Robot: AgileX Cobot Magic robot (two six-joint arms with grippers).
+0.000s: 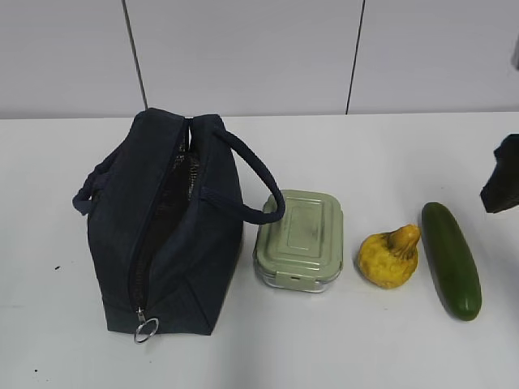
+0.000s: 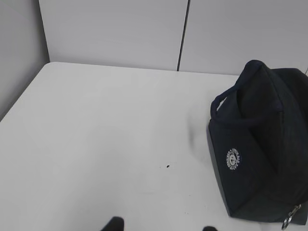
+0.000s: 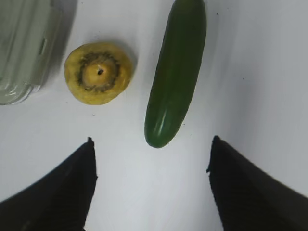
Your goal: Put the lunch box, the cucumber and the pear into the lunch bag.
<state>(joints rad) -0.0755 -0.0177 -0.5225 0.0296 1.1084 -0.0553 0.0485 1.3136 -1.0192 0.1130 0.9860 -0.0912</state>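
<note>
Dark navy fabric lunch bag (image 1: 174, 235) unzipped on white desk (image 1: 389, 340). Right of bag in row: sage-green lunch box (image 1: 299, 241), lumpy yellow pear (image 1: 390, 256), dark green cucumber (image 1: 451, 259). Right tool (image 3: 150, 166) wide open, empty, above cucumber. Left tool (image 2: 161, 227) barely visible, seemingly part-open, empty.

On the plain white surface (image 1: 381, 340) stand a dark navy fabric lunch bag (image 1: 174, 243) with a round white printed emblem (image 2: 233, 158) and silvery ring pull (image 1: 146, 330), a pale sage-green rectangular lunch box (image 1: 300, 235), a lumpy yellow, orange-necked pear (image 1: 391, 255) and a smooth dark green cucumber (image 1: 451, 259).
</note>
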